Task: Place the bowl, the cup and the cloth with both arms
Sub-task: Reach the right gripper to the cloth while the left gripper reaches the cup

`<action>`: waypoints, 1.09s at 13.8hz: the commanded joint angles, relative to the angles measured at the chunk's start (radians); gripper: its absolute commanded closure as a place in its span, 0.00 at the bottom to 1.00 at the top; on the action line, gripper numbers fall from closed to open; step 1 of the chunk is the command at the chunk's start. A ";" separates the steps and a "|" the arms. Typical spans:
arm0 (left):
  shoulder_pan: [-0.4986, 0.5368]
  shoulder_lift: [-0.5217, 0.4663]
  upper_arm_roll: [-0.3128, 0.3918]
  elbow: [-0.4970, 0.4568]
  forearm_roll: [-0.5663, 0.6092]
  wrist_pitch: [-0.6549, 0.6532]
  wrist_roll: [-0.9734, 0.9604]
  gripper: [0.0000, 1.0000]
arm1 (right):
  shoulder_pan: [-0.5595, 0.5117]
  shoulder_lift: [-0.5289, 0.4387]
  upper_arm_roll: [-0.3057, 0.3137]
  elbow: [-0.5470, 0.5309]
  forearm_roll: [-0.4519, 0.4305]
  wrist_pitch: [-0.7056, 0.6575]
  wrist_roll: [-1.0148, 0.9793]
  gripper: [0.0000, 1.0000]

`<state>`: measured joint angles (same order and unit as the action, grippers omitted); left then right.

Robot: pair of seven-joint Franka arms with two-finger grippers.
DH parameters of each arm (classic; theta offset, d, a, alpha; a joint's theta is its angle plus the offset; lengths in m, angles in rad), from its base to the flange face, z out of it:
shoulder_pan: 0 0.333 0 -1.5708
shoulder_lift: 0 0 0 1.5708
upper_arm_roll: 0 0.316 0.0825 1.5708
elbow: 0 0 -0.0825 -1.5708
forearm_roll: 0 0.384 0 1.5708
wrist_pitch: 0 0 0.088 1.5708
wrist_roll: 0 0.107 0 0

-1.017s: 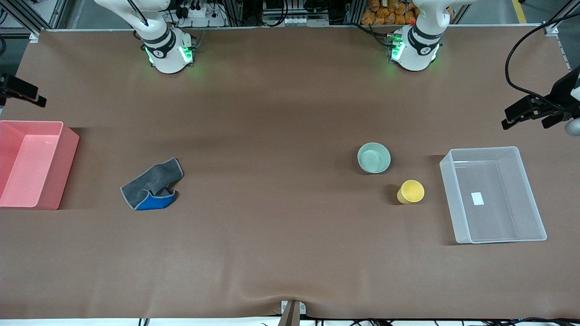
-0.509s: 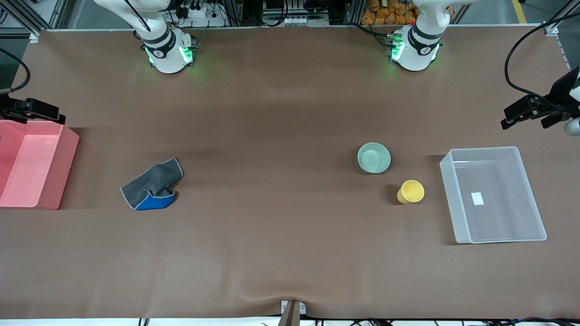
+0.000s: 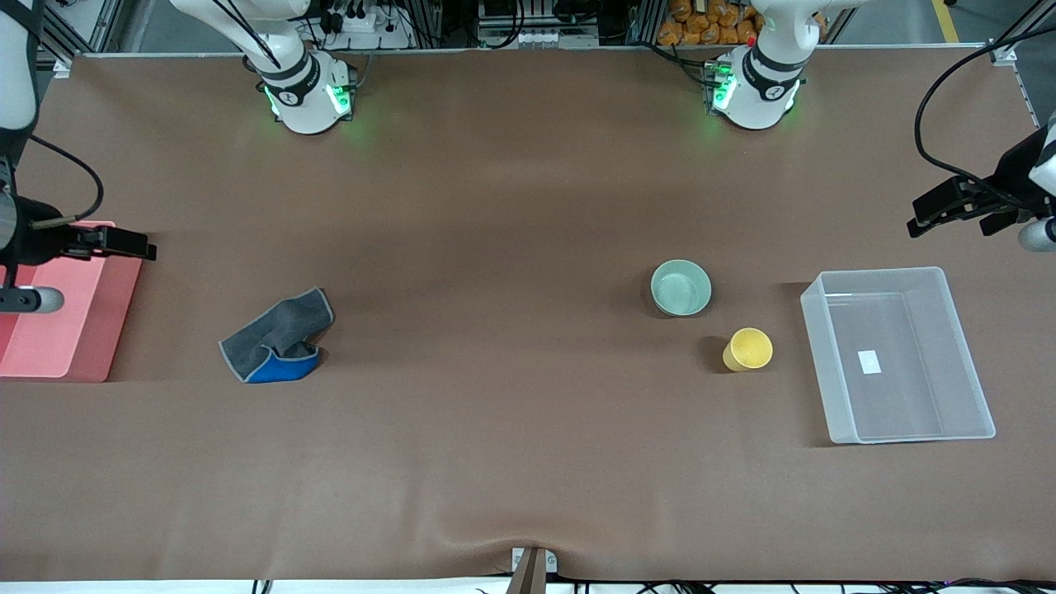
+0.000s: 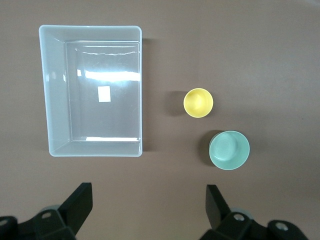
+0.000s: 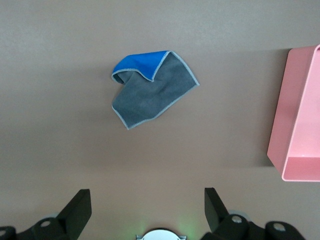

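The left gripper (image 4: 146, 205) is hanging high over the table (image 3: 511, 412) near the clear bin (image 3: 973, 363), jaws spread. The right gripper (image 5: 145, 207) is hovering by the pink bin (image 3: 115, 330), jaws spread. The bowl (image 3: 681, 287) and cup (image 3: 748, 349) are sitting beside the clear bin; the cloth (image 3: 277, 337) is lying crumpled near the pink bin.

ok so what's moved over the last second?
The right gripper has come in from the table's edge at the right arm's end, toward the middle and the front camera, and is now over the pink bin. Its jaws are open, holding nothing. The left gripper has barely shifted, jaws open. The cloth, bowl, cup and clear bin are unmoved.
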<state>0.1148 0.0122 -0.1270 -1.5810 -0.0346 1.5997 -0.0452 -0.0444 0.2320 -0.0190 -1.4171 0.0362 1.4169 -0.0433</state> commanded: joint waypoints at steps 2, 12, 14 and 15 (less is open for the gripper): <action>0.000 0.005 -0.010 0.013 -0.005 -0.014 -0.019 0.00 | 0.012 -0.003 -0.001 -0.078 -0.007 0.100 0.002 0.00; -0.082 0.237 -0.076 0.018 0.005 0.166 -0.174 0.00 | 0.053 0.186 0.001 -0.095 -0.007 0.331 0.002 0.00; -0.119 0.300 -0.075 0.029 0.086 0.193 -0.264 0.00 | 0.072 0.245 0.001 -0.097 -0.007 0.399 0.000 0.00; -0.145 0.333 -0.076 0.035 0.131 0.203 -0.313 0.00 | 0.078 0.271 0.001 -0.106 -0.009 0.434 0.000 0.00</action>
<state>0.0060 0.2885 -0.2009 -1.5818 0.0213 1.7895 -0.2759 0.0203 0.4560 -0.0178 -1.5303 0.0362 1.8094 -0.0449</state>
